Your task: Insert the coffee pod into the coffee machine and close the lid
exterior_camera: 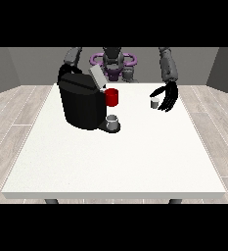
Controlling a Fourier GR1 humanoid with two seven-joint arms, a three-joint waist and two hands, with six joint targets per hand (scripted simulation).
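Small grey coffee pod [155, 102] upright on the white bench [115, 162], well right of the black coffee machine [81, 103], lid [97, 77] raised; likely light, stiff, easily tipped; best pinched round the sides; robot hand at the view's right [168, 98] just beside it, fingers spread, holding nothing; other robot hand hidden behind the machine.

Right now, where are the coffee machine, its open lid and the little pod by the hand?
coffee machine [81, 105]: front view, on its black body.
lid [97, 76]: front view, on the raised grey flap.
coffee pod [155, 102]: front view, on its side wall, next to the fingers [168, 100].
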